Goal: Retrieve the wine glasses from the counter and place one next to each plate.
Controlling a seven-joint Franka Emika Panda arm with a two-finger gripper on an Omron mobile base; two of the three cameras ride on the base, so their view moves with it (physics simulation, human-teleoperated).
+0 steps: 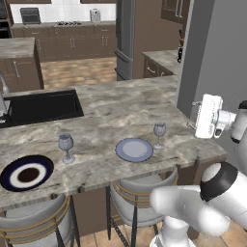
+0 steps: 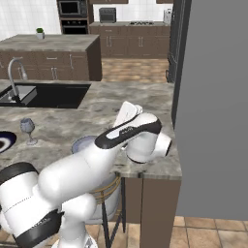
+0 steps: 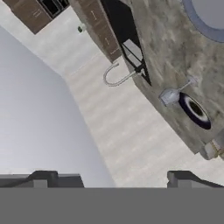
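Observation:
Two wine glasses stand upright on the stone island (image 1: 111, 108). One wine glass (image 1: 159, 131) is just right of the pale blue-grey plate (image 1: 134, 149). The other wine glass (image 1: 65, 145) stands right of the navy-rimmed plate (image 1: 26, 172). My gripper (image 1: 194, 114) hangs above the island's right end, to the right of the nearer glass and apart from it. It is open with nothing between its fingers (image 3: 43, 178). The rolled hand view shows one glass (image 3: 171, 95) beside the navy-rimmed plate (image 3: 195, 112) and the pale plate (image 3: 210, 13). The counter (image 1: 58, 24) backed by white tiles lies far behind.
A black sink (image 1: 43, 107) with a curved faucet (image 2: 14, 72) is set in the island's left part. A tall grey wall (image 1: 212, 53) rises close on my gripper's right. Two stools (image 1: 140, 193) stand under the island's near edge.

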